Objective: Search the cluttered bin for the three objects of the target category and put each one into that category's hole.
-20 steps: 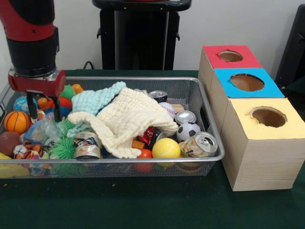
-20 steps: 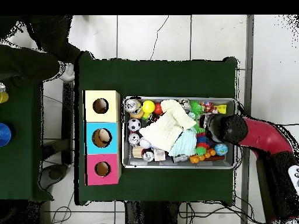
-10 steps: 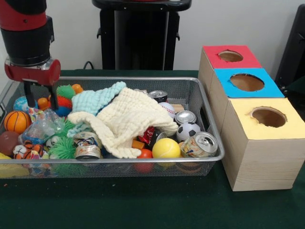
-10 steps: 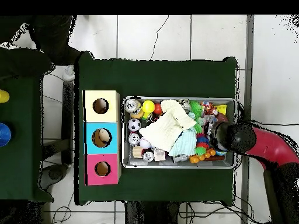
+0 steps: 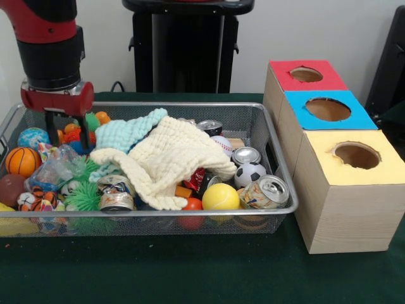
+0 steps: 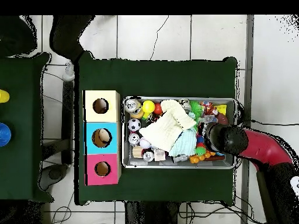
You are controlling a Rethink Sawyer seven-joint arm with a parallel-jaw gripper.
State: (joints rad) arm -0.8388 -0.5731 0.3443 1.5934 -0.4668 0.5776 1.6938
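Observation:
The wire mesh bin is full of clutter and also shows in the overhead view. My gripper is open and empty. It hangs over the bin's left end in the front view, its fingertips just above orange and green balls. In the overhead view the arm's wrist covers it. A small patch of white spotted fabric shows beside the gripper, by a clear bag. The other spotted pieces are hidden.
A cream waffle cloth lies over a mint-green cloth mid-bin, with cans and balls around them. Three boxes with holes stand beside the bin: red, blue, yellow.
My gripper has stayed at the same height over the bin's left end and shifted a little toward the cloths. It stays open and empty. The bin's contents look unmoved.

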